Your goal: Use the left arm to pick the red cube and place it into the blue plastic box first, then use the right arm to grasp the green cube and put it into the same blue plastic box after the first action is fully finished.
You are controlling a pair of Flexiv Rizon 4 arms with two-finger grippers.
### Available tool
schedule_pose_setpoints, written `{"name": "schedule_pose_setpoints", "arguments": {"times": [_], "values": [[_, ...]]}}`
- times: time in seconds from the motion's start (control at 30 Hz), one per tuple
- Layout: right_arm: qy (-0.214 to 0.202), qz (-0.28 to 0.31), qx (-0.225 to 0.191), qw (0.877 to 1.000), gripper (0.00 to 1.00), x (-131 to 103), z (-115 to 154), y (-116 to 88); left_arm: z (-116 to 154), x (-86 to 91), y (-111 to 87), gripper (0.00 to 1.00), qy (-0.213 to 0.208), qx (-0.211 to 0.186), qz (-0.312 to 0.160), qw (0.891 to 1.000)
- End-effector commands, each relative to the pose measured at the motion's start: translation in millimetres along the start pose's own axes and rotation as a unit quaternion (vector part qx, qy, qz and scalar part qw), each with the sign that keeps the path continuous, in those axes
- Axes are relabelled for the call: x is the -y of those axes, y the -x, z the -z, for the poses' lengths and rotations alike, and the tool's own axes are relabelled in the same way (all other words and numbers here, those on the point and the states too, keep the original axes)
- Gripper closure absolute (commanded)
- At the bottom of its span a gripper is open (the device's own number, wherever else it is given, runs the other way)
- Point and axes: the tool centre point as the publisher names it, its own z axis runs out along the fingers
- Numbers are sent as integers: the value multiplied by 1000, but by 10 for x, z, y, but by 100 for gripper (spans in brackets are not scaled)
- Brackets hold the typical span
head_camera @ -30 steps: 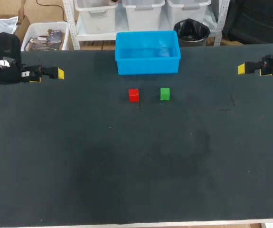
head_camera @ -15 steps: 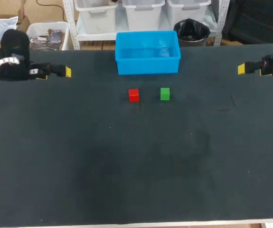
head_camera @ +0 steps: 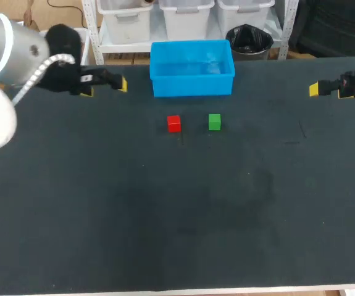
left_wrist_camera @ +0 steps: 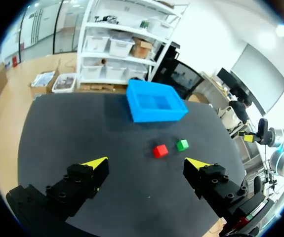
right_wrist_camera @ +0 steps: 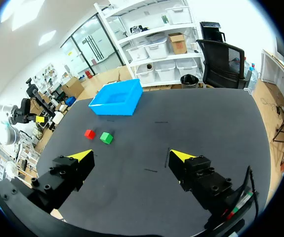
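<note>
left gripper [left_wrist_camera: 146, 163] fingers spread wide, holding nothing | red cube [left_wrist_camera: 160, 150] on table [left_wrist_camera: 82, 133] ahead of it, untouched | green cube [left_wrist_camera: 182, 144] near red | blue plastic box [left_wrist_camera: 159, 116] beyond both | right gripper [right_wrist_camera: 132, 156] spread wide, holding nothing, well apart from cubes

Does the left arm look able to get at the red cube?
Probably yes: the left gripper is open, only bare table lies between it and the red cube, and the green cube stands apart.
</note>
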Motion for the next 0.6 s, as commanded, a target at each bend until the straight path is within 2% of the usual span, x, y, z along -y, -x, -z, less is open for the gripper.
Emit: {"name": "schedule_pose_setpoints", "arguments": {"times": [0.03, 0.2, 0.3, 0.43, 0.6], "values": [[-4, -1, -1, 1000, 0, -16, 8, 3, -209, 143, 85, 0, 186, -48, -5, 981], [-4, -1, -1, 1000, 0, -16, 8, 3, -332, 273, 67, 0, 216, -70, 4, 974], [-4, -1, -1, 1000, 0, -16, 8, 3, -387, 342, 56, 0, 224, -90, 27, 970], [-4, -1, -1, 1000, 0, -16, 8, 3, -394, 427, 57, 0, 197, -99, 46, 974], [-4, -1, -1, 1000, 0, -16, 8, 3, -394, 427, 57, 0, 197, -99, 46, 974]]}}
